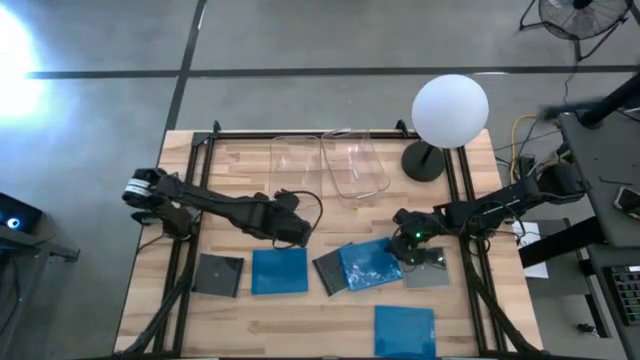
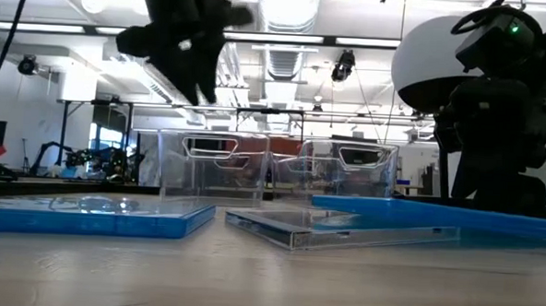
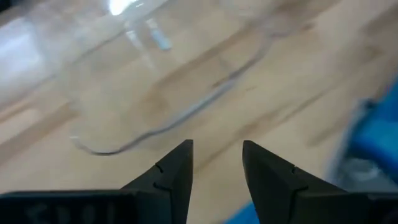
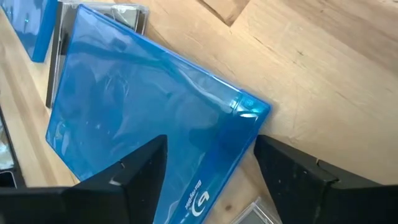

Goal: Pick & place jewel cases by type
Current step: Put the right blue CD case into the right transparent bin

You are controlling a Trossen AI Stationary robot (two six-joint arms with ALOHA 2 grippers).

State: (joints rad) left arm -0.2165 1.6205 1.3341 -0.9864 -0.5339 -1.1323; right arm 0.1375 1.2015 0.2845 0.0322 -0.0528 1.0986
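Step in hand, as judged: picking the first blue case, nothing sorted yet. Right gripper (image 1: 410, 247) down at the right edge of the bright blue square plastic jewel case (image 1: 369, 264) in the middle of the table, dark fingers (image 4: 134, 168) spread wide to either side of its near corner, not yet closed on it (no lift visible). That case tilted across a dark grey flat case (image 1: 329, 270) beneath it, another grey case (image 1: 429, 272) just beside the gripper on the right. Second blue case (image 1: 279, 270) flat to the left, a dark grey one (image 1: 219, 274) just left of it, third blue case (image 1: 405, 329) near the front edge, well apart from the rest. Left gripper (image 1: 293, 228) hanging above the table just in front of the two clear rectangular plastic bins (image 1: 328, 165), jaws parted with bare wood showing between them, holding nothing. Both bins without a case inside.

Next move, probably: close squarely on the blue edge without pinching the grey case below, lift clear, carry to one bin; sliding of the underlying case a fair risk.

Surface: light wooden plank tabletop (image 1: 250, 320) framed by black rails. White globe lamp on a dark round base (image 1: 449, 110) at the back right. Beyond: grey floor, a fan in the far corner, ceiling lights and ducting in the low view.
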